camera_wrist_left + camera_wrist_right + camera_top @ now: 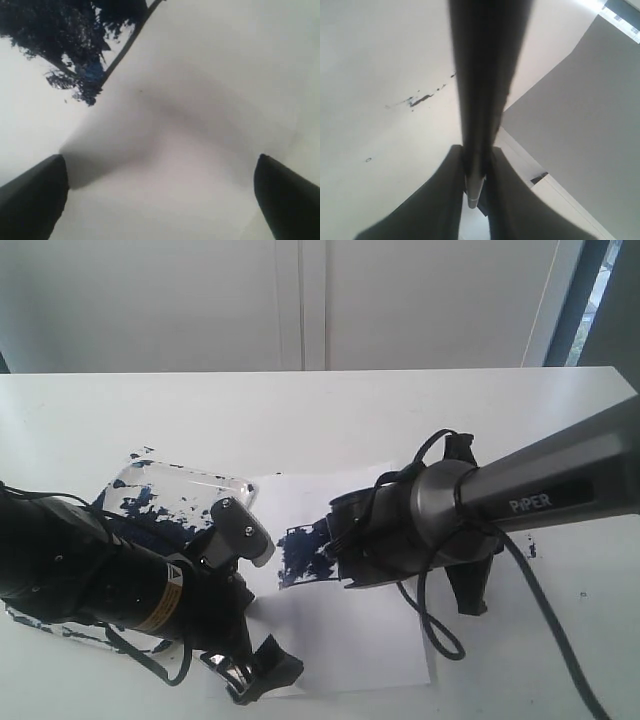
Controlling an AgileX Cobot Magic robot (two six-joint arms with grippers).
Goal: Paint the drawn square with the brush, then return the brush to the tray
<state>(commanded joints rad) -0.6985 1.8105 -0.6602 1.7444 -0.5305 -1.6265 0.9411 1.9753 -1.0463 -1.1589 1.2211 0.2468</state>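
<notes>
The drawn square (pixel 300 552) is a ragged dark blue patch on the white paper (pixel 350 635); in the left wrist view the paint patch (pixel 75 45) has a thin straight line along its edge. My right gripper (pixel 337 545) hovers at that patch's right side. In the right wrist view my right gripper (pixel 476 157) is shut on the brush (pixel 482 75), a dark stick with a silver band between the jaws. Its tip is hidden. The tray (pixel 185 488), clear and smeared blue, lies left of the paper. My left gripper (pixel 160 200) is open and holds nothing over bare paper.
My left arm (pixel 90 575) lies over the tray's near side. A black cable (pixel 440 635) loops down from the right arm onto the paper's right edge. Small paint specks (pixel 530 545) mark the table at the right. A white wall rises behind the table.
</notes>
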